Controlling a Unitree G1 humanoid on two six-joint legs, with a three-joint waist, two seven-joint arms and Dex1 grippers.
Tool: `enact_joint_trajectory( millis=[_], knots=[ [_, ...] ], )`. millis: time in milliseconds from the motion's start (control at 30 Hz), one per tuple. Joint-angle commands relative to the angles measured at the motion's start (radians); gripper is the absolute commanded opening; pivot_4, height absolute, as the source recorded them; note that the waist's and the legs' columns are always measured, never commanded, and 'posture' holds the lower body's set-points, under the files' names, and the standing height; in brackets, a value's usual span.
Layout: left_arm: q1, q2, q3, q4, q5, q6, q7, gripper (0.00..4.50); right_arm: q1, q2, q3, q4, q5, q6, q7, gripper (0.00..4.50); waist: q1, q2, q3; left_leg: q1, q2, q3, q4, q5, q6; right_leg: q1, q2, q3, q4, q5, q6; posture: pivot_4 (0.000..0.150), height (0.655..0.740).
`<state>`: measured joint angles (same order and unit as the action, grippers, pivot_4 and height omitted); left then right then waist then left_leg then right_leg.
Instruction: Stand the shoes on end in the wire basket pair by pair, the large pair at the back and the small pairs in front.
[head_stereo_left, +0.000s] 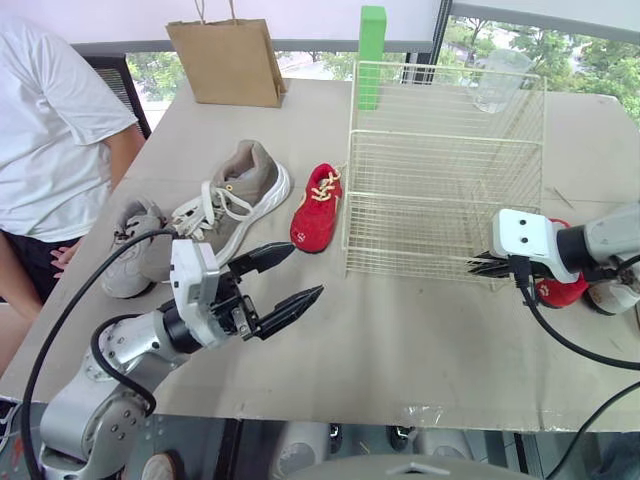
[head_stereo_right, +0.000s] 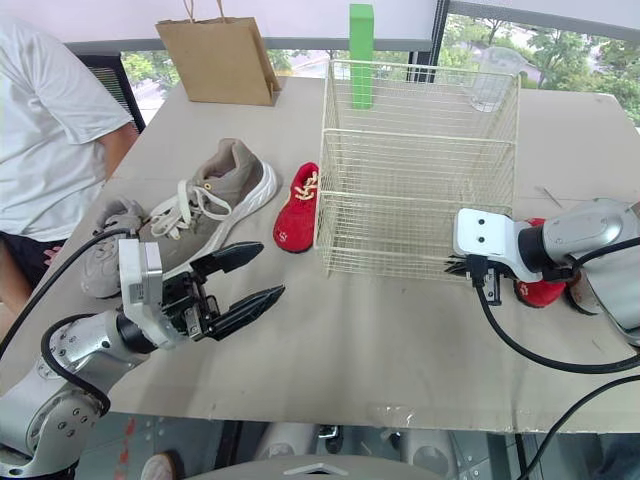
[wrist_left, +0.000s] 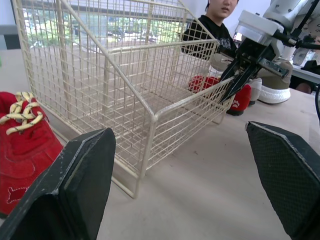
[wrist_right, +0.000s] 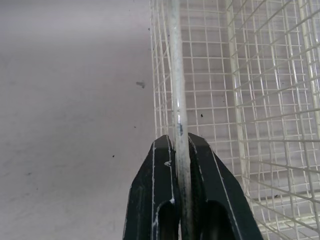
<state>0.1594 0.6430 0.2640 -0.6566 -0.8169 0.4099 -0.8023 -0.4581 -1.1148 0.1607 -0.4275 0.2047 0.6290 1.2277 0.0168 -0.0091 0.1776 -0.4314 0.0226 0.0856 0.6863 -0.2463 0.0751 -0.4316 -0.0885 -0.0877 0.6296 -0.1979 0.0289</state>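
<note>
Fingers of the right gripper (wrist_right: 179, 141) pinch a frame wire of the empty wire basket (head_stereo_left: 440, 160) toward the bench's (head_stereo_left: 400, 340) right edge, the left gripper (head_stereo_left: 307, 268) gapes wide near the front left corner, and the grey sneakers (head_stereo_left: 235, 190) and a red shoe (head_stereo_left: 317, 208) lie outside it, so every pair is yet to be stood.

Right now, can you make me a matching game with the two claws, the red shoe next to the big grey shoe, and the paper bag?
1. left claw
2. right claw
3. red shoe
4. paper bag

A. shut on the wire basket
B. standing at the back of the table
C. open above the table
D. lying left of the wire basket

Pairs: 1-C, 2-A, 3-D, 4-B
</note>
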Motion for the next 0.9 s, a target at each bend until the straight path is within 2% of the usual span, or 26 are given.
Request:
enact_joint_trajectory(
  millis=[33,333,533,633,733,767,800,833,900],
  knots=[
    [-0.016,0.009,0.003,-0.003,-0.014,0.003,-0.006,4.5,-0.001,-0.036,-0.044,0.016,-0.011,0.0,-0.007,0.09,0.0,0.0,0.0,0.0,0.0,0.0,0.0,0.0,0.0,0.0,0.0,0.0,0.0,0.0,0.0,0.15,0.74],
    [-0.027,0.011,0.001,0.004,-0.006,0.012,-0.015,4.5,0.026,-0.054,-0.065,0.0,-0.004,0.028,-0.033,0.09,0.001,0.0,0.0,0.0,0.0,0.0,0.0,0.001,0.002,0.001,0.0,0.0,0.0,0.0,0.0,0.15,0.74],
    [-0.034,0.016,0.002,0.008,-0.003,0.016,-0.022,4.5,0.016,-0.009,-0.122,-0.046,0.065,0.092,-0.079,0.09,0.002,0.0,0.0,0.0,0.0,0.0,0.001,0.0,0.0,0.001,0.0,0.0,0.0,0.0,0.0,0.15,0.74],
    [-0.041,0.017,-0.004,0.005,-0.004,0.02,-0.018,4.5,0.027,0.023,-0.181,-0.078,0.118,0.101,-0.102,0.95,0.0,0.0,0.0,0.0,0.0,0.0,0.0,0.0,0.0,0.001,0.0,0.0,0.0,0.0,0.0,0.15,0.74],
    [-0.05,0.017,-0.009,0.008,-0.003,0.022,-0.018,4.5,0.069,0.046,-0.286,-0.108,0.161,0.084,-0.129,2.31,0.001,-0.001,0.0,-0.001,0.0,0.0,0.0,0.001,0.002,0.001,0.001,0.001,0.0,0.0,0.0,0.15,0.74],
    [-0.052,0.017,-0.009,0.012,-0.003,0.022,-0.02,4.5,0.087,0.054,-0.338,-0.123,0.185,0.079,-0.13,2.57,0.001,-0.001,0.0,-0.001,0.0,-0.001,0.0,0.001,0.002,0.001,0.001,0.001,0.0,0.0,0.0,0.15,0.74],
    [-0.054,0.017,-0.008,0.014,-0.003,0.021,-0.021,4.5,0.101,0.057,-0.373,-0.133,0.204,0.075,-0.131,3.41,0.001,-0.001,0.0,-0.001,0.0,-0.001,0.0,0.001,0.002,0.0,0.001,0.001,0.0,0.0,0.0,0.15,0.74],
    [-0.056,0.015,-0.006,0.02,-0.005,0.021,-0.02,4.5,0.113,0.068,-0.422,-0.15,0.241,0.087,-0.13,3.58,0.0,0.0,0.0,-0.001,0.0,-0.001,0.0,0.001,0.002,0.001,0.001,0.001,0.0,0.0,0.0,0.15,0.74],
    [-0.061,0.01,-0.01,0.035,-0.006,0.019,-0.022,4.5,0.14,0.091,-0.52,-0.187,0.32,0.118,-0.132,4.41,0.0,-0.001,0.0,0.0,0.0,0.0,-0.001,0.001,0.002,0.001,0.001,0.001,0.0,0.0,0.0,0.15,0.74]
  ],
)
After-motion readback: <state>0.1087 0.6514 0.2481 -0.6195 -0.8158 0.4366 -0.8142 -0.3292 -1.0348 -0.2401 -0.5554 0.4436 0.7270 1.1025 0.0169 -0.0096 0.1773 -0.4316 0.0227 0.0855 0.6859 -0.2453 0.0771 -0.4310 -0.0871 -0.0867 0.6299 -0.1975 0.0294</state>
